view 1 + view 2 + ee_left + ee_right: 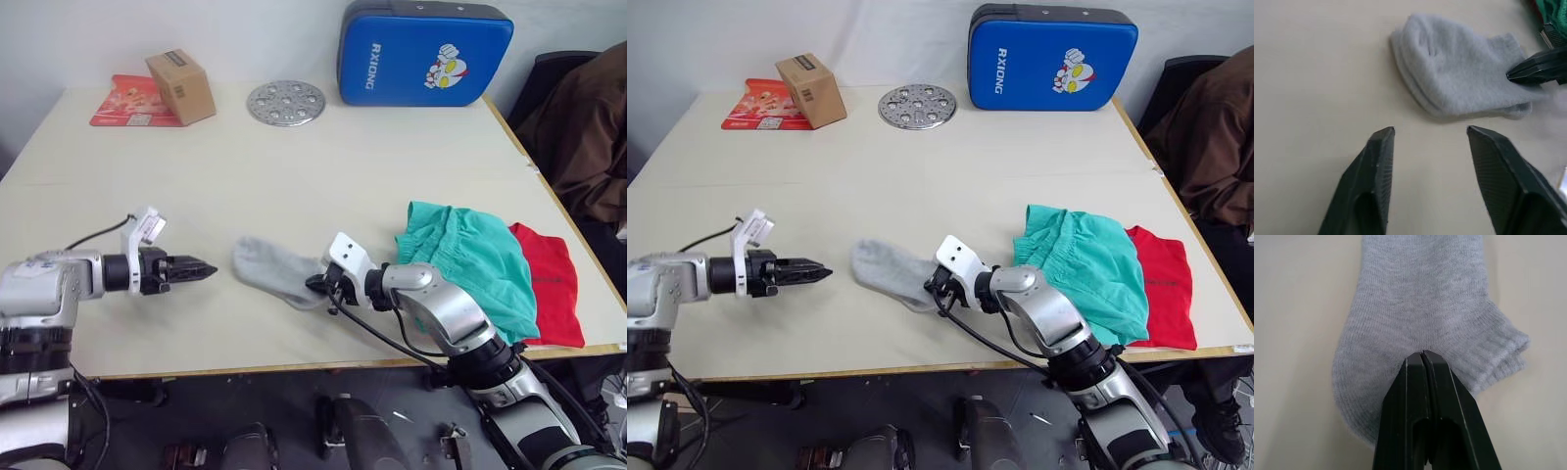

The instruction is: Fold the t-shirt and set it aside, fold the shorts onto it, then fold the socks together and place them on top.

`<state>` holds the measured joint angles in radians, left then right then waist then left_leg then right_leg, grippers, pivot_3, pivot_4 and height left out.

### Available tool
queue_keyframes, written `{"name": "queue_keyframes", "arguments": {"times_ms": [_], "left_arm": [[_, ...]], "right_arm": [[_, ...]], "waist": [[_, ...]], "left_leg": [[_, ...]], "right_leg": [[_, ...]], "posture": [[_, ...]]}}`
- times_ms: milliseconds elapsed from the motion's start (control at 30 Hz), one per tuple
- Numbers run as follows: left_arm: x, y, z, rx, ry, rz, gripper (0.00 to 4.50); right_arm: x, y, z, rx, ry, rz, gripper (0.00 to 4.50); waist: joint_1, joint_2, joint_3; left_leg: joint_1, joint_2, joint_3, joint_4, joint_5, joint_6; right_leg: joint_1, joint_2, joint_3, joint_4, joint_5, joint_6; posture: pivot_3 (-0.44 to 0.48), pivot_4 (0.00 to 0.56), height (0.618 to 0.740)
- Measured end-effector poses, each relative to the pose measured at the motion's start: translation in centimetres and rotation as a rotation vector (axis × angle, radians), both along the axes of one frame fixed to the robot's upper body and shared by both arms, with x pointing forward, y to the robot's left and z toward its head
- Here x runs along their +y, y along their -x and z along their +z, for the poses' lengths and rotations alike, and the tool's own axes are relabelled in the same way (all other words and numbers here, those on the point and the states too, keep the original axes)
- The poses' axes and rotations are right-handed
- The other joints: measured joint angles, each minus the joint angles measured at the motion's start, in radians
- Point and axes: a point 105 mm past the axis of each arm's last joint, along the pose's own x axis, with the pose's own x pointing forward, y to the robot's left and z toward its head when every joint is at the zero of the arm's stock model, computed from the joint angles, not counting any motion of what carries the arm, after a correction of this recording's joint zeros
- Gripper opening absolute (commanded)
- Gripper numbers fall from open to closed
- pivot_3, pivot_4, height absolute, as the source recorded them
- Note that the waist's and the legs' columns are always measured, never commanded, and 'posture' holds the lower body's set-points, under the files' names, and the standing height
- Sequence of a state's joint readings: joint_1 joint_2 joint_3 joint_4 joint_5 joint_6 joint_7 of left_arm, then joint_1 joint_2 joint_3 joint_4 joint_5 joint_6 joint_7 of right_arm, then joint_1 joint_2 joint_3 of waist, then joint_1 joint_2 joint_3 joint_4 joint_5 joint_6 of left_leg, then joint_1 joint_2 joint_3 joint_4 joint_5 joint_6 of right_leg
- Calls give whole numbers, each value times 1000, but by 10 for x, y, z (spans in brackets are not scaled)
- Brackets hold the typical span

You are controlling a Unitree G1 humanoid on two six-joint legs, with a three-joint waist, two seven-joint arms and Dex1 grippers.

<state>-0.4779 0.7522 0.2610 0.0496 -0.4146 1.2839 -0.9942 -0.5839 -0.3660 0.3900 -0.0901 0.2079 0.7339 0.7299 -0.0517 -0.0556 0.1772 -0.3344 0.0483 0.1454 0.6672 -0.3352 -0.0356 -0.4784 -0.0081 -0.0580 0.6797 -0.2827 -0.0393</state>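
- The counter [294, 166] carries all the garments along the robot's near edge; the shorts serve as landmark here.
- The t-shirt [549, 284] lies folded, its red edge showing on the right of the shorts, mostly beneath them.
- The shorts [470, 259] sit folded on top of the t-shirt, so the first two stages look finished.
- The socks [274, 269] lie stacked flat to the left of the shorts, apart from the pile, toe end pointing away from it.
- The right tool [1422, 355] is pinched tight on the near, cuff-side edge of the socks, between the shorts and the sock toes.
- The left tool [1427, 132] hangs with its fingers partly open, farther left of the shorts than the socks, aimed at the toe end and not touching it.
- Judgement: the sock fold is in hand. To do it well, keep the right pinch on both layers, bring the left tool onto the toe edge, close on both socks, then carry one end over the other before lifting onto the shorts.
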Motion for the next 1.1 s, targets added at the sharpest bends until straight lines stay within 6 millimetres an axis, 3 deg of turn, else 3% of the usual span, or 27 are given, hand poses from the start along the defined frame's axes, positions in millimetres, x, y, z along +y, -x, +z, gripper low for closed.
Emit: {"name": "queue_keyframes", "arguments": {"times_ms": [167, 333, 433, 733, 800, 933, 1000, 1100], "left_arm": [[-32, -18, -8, 120, 202, 150, 3471], [-50, -24, -11, 173, 223, 177, 3471], [-59, -29, -12, 166, 209, 188, 2891], [-62, -45, -12, 39, 95, 242, 19], [-68, -46, 0, -65, 13, 181, 19], [-96, -32, 28, -342, -212, -106, 19], [-111, -23, 24, -421, -319, -264, 19], [-127, -13, 2, -512, -505, -491, 19]], "right_arm": [[1, -2, 1, -4, 2, 7, 0], [2, -3, 2, -4, 3, 15, 0], [1, -4, 1, -5, 9, 9, 0], [1, -4, 1, -8, 11, 3, 0], [1, -4, 2, -10, 10, 4, 0], [0, -4, 1, -9, 10, -1, 0], [-1, -4, 1, -10, 10, -2, 0], [-1, -4, 0, -11, 7, -8, 0]], "waist": [[17, -2, -1], [7, -2, -1], [15, -1, -2], [21, -1, -2], [18, -1, -2], [17, -1, -2], [17, 0, -2], [17, 0, -2]], "left_leg": [[-1, -1, 0, 0, 0, 0], [2, 0, 0, -3, 1, -3], [2, 0, -1, -2, 2, -3], [1, 0, -1, -2, 2, -4], [1, 0, -1, -3, 2, -5], [2, 0, -1, -5, 3, -7], [2, 0, -1, -5, 3, -7], [2, 0, -1, -5, 3, -6]], "right_leg": [[0, 0, 0, -1, 0, 1], [0, 0, -1, 0, 0, 0], [1, 0, -1, 0, 0, 0], [1, 0, -1, -1, 0, 0], [0, 0, -1, 0, 0, 0], [1, 0, -1, -1, 0, 0], [1, 0, 0, -1, 0, 0], [1, 1, 0, -1, 0, -1]], "posture": [[0, 150, 740], [0, 150, 740], [0, 150, 740], [0, 150, 740], [0, 150, 740], [0, 150, 740], [0, 150, 740], [0, 150, 740]]}}
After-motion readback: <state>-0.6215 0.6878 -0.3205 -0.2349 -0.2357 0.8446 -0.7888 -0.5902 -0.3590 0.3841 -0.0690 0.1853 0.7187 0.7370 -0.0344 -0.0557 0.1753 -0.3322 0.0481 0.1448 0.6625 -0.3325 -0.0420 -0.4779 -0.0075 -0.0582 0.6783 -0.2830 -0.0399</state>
